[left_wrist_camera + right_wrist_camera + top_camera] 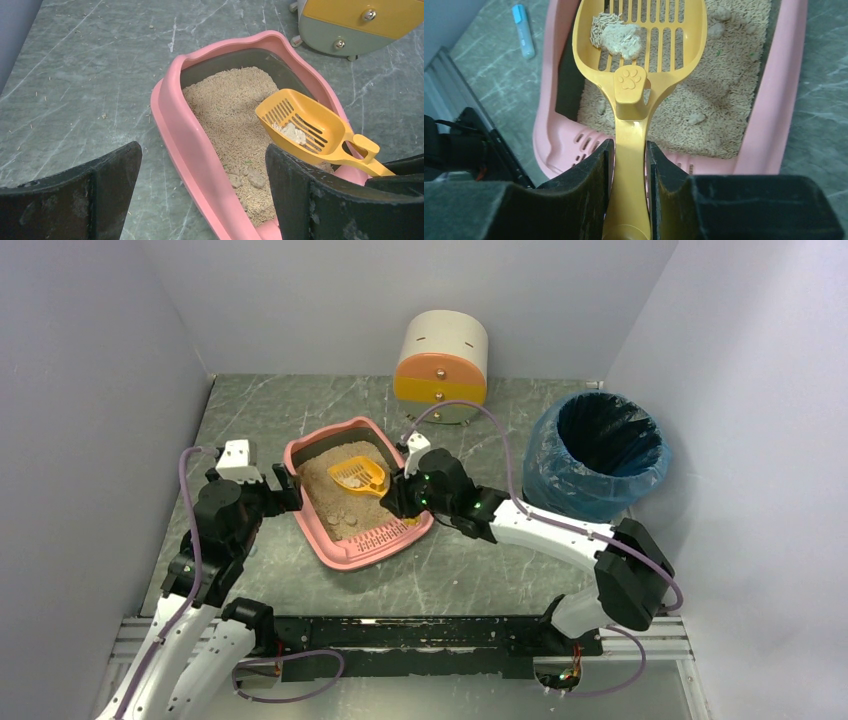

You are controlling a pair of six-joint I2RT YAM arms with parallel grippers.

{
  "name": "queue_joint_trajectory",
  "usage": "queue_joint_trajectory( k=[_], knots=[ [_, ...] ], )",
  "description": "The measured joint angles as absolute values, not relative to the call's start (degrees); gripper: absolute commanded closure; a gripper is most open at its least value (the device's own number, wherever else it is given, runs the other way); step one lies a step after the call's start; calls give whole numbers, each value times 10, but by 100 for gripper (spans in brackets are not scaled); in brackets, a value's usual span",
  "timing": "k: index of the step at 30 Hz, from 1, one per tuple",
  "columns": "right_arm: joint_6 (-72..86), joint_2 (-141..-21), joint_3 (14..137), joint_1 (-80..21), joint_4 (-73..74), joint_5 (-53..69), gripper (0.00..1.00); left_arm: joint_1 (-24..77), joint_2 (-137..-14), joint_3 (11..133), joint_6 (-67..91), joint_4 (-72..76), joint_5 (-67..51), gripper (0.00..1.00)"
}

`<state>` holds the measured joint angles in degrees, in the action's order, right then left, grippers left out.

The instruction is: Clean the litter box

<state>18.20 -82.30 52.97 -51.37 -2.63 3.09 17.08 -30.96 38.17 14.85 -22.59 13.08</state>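
- While the right fingers point(397, 492) clamp a yellow scoop point(358, 477) over it, the litter box point(385, 542) sits about centre on the table point(450, 575) in the top view, angled, cat-ear end toward the back wall. At its left rim: left fingers point(288, 490).
- Surroundings?
- Cream-and-orange drawer unit point(441, 358) behind it, blue-lined bin point(597, 455) well to the right.
- Left wrist view?
- Fingers spread wide, nothing gripped. Pink rim runs between them; contact, can't tell. Scoop hangs above the litter point(225, 110), roughly level, one pale clump point(292, 133) on its slats.
- Right wrist?
- Both fingers pressed onto the scoop handle, just behind the paw-print boss. Clump plus a few loose pellets in the bowl, left of centre. Bowl is over the sand; more clumps point(696, 118) lie in the box below. Slotted ledge point(584, 145) at the near end. Small blue-and-white stick point(524, 31) on the table outside the box.
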Motion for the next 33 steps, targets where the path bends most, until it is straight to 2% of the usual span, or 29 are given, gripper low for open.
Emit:
queue_joint_trajectory(
  k=[4,8,17,33],
  knots=[
    [197,-831,546,-511,-19,44,100,171,-308,382,149,-226,131,2],
    [145,-831,545,-511,-30,43,100,171,-307,382,149,-226,131,2],
    [-95,-803,484,-532,-88,-21,100,171,-303,382,150,-226,131,2],
    [-390,-801,469,-601,-140,-133,100,171,-301,382,152,-228,133,2]
  ],
)
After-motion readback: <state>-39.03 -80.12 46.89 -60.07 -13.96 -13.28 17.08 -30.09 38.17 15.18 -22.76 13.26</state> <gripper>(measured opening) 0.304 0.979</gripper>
